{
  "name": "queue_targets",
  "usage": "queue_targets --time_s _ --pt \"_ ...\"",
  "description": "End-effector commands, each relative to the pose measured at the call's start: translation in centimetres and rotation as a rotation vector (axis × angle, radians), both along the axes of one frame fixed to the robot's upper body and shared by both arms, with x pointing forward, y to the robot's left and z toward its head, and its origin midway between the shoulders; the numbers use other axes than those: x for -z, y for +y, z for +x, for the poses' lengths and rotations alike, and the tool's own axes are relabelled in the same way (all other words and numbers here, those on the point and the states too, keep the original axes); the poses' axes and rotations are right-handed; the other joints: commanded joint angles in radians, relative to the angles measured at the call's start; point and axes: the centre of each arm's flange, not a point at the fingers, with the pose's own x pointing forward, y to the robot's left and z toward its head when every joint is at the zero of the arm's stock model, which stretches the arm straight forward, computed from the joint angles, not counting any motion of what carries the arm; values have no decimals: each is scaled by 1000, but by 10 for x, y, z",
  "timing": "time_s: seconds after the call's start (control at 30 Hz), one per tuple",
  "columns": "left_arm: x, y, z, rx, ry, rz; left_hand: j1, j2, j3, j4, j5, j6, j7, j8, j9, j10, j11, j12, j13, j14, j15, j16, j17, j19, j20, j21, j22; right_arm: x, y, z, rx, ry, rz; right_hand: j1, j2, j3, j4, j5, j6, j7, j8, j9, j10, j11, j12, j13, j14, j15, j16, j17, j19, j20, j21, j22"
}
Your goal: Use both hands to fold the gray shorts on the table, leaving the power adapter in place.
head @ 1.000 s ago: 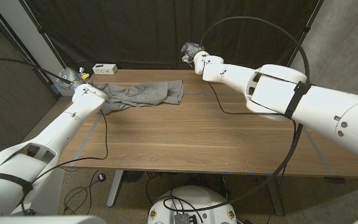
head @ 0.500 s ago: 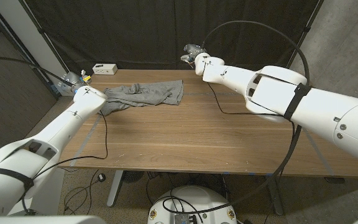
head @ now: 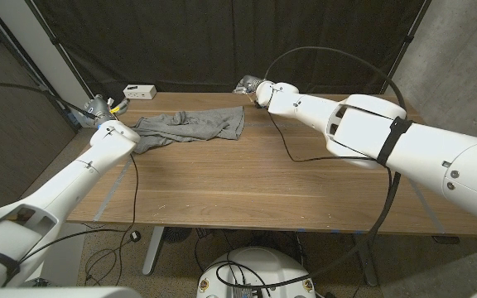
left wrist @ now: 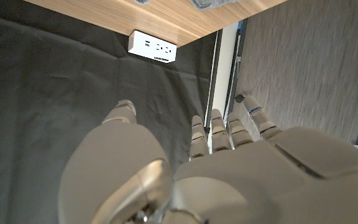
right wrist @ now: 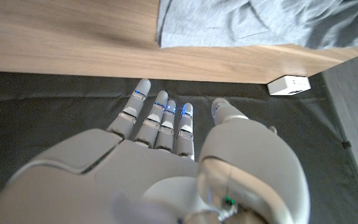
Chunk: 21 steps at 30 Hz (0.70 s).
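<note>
Gray shorts (head: 190,127) bunched up at the far left of the wooden table (head: 263,182), white power adapter (head: 140,91) just beyond at the back edge. Left hand (head: 99,108) and right hand (head: 248,85) both empty, fingers extended, loosely spread, off the cloth.

Your gray shorts (head: 190,127) lie crumpled on the far left part of the wooden table, spread roughly left to right and not yet folded. The right end is broader and flatter, with a straight hem edge facing right; the left end is bunched into ridges and narrows toward the table's left edge. In the right wrist view the shorts (right wrist: 253,22) reach close to the far edge of the tabletop. Your power adapter (head: 140,91) is a small white rectangular block at the far left corner, apart from the shorts. Its face seems to carry small ports, though they're hard to make out.
</note>
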Motion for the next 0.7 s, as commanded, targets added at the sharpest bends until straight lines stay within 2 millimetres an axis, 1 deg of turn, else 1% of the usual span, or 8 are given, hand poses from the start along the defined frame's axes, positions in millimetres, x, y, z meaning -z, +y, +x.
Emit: queue_targets --time_s 0.03,0.1,0.17,0.23,0.33,0.4,0.5,0.7 --pt "9 -7 -21 168 -35 15 -51 24 -20 14 7 -80 -3 -6 -2 -90 -16 -14 -5 -122 5 -11 -3 -137 -11 -47 -7 26 9 -6 -205 -45 -29 -48 -3 -4 28 -1 -33 3 -19 3 -43 -12 -18 -10 -47 -23 -24 -18 -32 -17 -24 -2" --pt "10 -6 -23 198 -28 12 -77 25 -33 21 8 -115 -9 -8 -3 -128 -22 -17 -9 -161 1 -9 -3 -166 -12 -68 -8 28 7 -5 -215 -46 -22 -71 -5 -7 40 1 -55 3 -27 3 -59 -24 -23 -17 -66 -21 -33 -29 -48 -20 -36 -4" --pt "10 -6 -25 222 -13 29 -90 23 -40 25 9 -126 -9 -7 -4 -143 -25 -17 -10 -171 1 -7 -3 -175 -15 -76 -8 32 6 -8 -255 -89 -32 -95 -9 -11 50 3 -73 3 -30 2 -75 -25 -26 -23 -87 -17 -41 -43 -69 -21 -50 -5" --pt "11 -6 -26 237 3 30 -123 3 -65 30 10 -180 -3 -13 -6 -176 -25 -16 -13 -198 0 -4 -4 -186 -17 -92 -9 36 4 -13 -294 -140 -46 -110 -16 -16 54 4 -94 7 -34 2 -86 -20 -27 -27 -108 -7 -47 -53 -76 -18 -58 -5" --pt "11 -6 -28 253 42 45 -137 -8 -79 29 14 -227 1 -15 -6 -196 -16 -14 -14 -208 4 -1 -5 -200 -4 -106 -8 42 3 -18 -338 -193 -61 -130 -24 -22 57 6 -117 0 -36 2 -109 -21 -30 -32 -143 -8 -54 -67 -102 -14 -75 -6" --pt "12 -6 -29 251 74 67 -141 -19 -87 25 16 -247 2 -14 -6 -207 -15 -14 -14 -209 7 1 -6 -202 2 -111 -8 46 2 -21 -356 -235 -72 -141 -26 -24 54 9 -133 -2 -35 1 -135 -32 -33 -36 -179 -6 -59 -81 -127 -15 -91 -7" --pt "12 -6 -30 254 113 84 -142 -37 -100 17 23 -286 7 -12 -5 -234 -13 -16 -14 -215 15 2 -6 -204 8 -121 -8 52 2 -26 -378 -298 -84 -153 -32 -26 46 12 -151 -9 -32 1 -168 -58 -32 -42 -245 -12 -65 -106 -162 -32 -117 -7" --pt "14 -9 -32 247 170 122 -123 -63 -114 -4 38 -297 8 1 -4 -238 -14 -6 -14 -185 19 14 -6 -148 16 -115 -9 59 3 -36 -422 -374 -126 -155 -32 -25 40 13 -163 -15 -33 1 -177 -59 -31 -43 -268 -13 -64 -118 -172 -32 -127 -8"
